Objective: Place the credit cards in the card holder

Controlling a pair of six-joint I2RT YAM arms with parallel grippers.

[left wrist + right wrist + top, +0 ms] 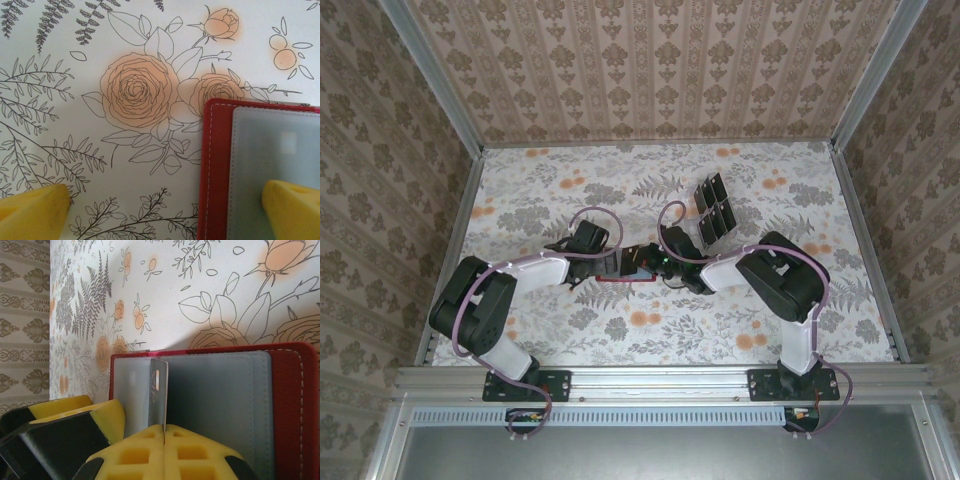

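The red card holder lies open on the flowered table, its pale grey-blue pockets facing up. My right gripper is shut on one dark grey credit card, held edge-on and upright over the wallet's middle fold. My left gripper is open and straddles the wallet's left edge; its right finger rests on the grey pocket, and its left finger is over bare table. From above, both grippers meet at the wallet. More dark cards stand at the back.
A clear slotted rack holds the other dark cards behind the right gripper. The left gripper's yellow and black finger sits close beside the right fingers. Patterned walls close in the table on three sides.
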